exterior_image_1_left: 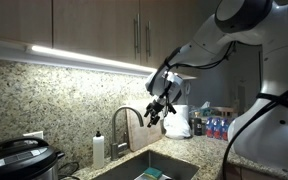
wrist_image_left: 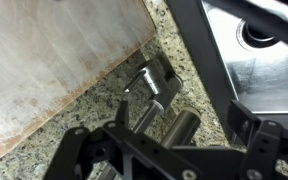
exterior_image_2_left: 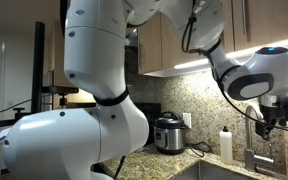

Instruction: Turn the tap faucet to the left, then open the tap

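Observation:
The tap faucet [exterior_image_1_left: 125, 118] is a slim silver gooseneck standing behind the sink [exterior_image_1_left: 149, 168], next to a white soap bottle [exterior_image_1_left: 98, 150]. My gripper [exterior_image_1_left: 156, 108] hangs just above the spout end of the arch. In an exterior view my gripper [exterior_image_2_left: 271, 118] is at the right edge, above the faucet [exterior_image_2_left: 252, 152]. In the wrist view the faucet's silver pipe [wrist_image_left: 176, 128] and its base lever [wrist_image_left: 149, 84] lie between my spread fingers [wrist_image_left: 164, 152]. The fingers are open and touch nothing.
A rice cooker [exterior_image_1_left: 19, 160] sits on the granite counter beside the soap bottle. A white bag [exterior_image_1_left: 180, 122] and several water bottles [exterior_image_1_left: 215, 127] stand past the sink. Cabinets hang above. The sink basin [wrist_image_left: 254, 50] and the countertop [wrist_image_left: 54, 60] show in the wrist view.

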Action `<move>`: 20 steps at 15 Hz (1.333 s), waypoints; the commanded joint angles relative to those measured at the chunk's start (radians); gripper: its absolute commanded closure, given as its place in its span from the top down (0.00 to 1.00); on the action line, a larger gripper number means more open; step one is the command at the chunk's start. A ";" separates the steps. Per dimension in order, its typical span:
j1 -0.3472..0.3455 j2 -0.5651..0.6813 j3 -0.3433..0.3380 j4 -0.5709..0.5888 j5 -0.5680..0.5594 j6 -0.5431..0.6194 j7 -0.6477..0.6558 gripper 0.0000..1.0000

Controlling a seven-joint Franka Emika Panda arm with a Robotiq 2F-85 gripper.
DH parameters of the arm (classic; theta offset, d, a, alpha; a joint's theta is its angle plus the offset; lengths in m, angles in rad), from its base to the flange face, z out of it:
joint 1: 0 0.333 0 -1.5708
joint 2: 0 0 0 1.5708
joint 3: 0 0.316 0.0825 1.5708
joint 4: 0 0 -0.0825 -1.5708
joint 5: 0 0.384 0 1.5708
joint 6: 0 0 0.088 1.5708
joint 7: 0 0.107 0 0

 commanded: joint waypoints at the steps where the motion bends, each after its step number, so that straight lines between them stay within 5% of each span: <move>1: -0.003 -0.032 0.003 -0.004 -0.020 -0.038 -0.007 1.00; 12: -0.010 -0.060 -0.001 -0.002 -0.081 -0.130 -0.052 1.00; 13: 0.092 -0.083 0.001 -0.004 -0.130 -0.075 0.089 1.00; 20: 0.259 -0.090 -0.017 0.011 -0.359 -0.085 0.314 1.00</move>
